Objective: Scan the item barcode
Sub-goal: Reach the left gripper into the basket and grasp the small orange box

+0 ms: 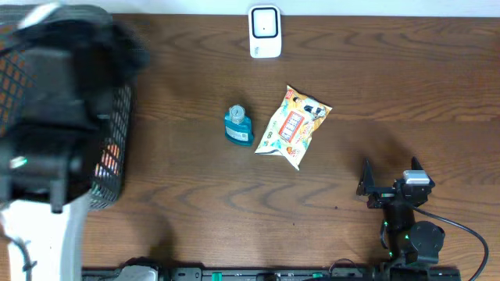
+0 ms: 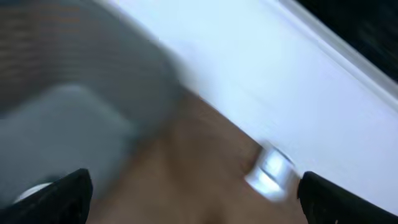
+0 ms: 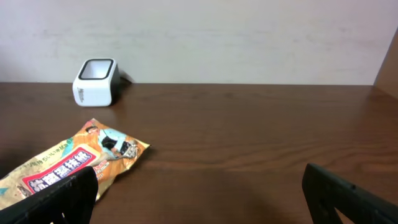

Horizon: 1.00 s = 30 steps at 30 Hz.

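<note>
Both the left pincer (image 2: 199,198) and right pincer (image 3: 205,198) gape wide, holding nothing.

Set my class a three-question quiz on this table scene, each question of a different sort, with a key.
1. True or false: in the overhead view, the small teal bottle lies left of the orange printed snack packet.
2. Which lies topmost in the overhead view? A the bottle; B the white box-shaped barcode scanner; C the packet.
3. Fill in: the right claw stands ___, holding nothing.
Key: 1 true; 2 B; 3 open.
</note>
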Each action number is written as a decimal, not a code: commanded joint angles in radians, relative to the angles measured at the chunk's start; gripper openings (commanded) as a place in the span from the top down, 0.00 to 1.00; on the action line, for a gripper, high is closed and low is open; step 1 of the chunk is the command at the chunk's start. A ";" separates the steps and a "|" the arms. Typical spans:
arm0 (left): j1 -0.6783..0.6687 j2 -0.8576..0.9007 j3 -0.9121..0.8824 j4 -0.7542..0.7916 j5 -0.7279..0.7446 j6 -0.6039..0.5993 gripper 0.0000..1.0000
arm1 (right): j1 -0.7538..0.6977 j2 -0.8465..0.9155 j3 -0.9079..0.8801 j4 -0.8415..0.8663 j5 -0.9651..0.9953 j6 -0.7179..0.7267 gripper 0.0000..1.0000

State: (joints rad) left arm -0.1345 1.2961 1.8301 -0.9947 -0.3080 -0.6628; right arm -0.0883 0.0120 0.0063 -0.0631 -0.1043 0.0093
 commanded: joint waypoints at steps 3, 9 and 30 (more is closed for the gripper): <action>0.418 0.040 0.006 -0.236 0.034 -0.308 0.02 | 0.004 -0.005 -0.001 -0.003 0.000 -0.014 0.01; 0.644 0.194 -0.003 -0.399 0.266 -0.451 0.02 | 0.004 -0.005 -0.001 -0.003 0.000 -0.014 0.01; 0.689 0.571 -0.393 -0.208 0.465 -0.343 0.02 | 0.004 -0.005 -0.001 -0.003 0.000 -0.014 0.01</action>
State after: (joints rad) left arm 0.5591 1.8637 1.5146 -1.2842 0.0837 -1.0939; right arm -0.0883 0.0120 0.0063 -0.0635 -0.1043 0.0093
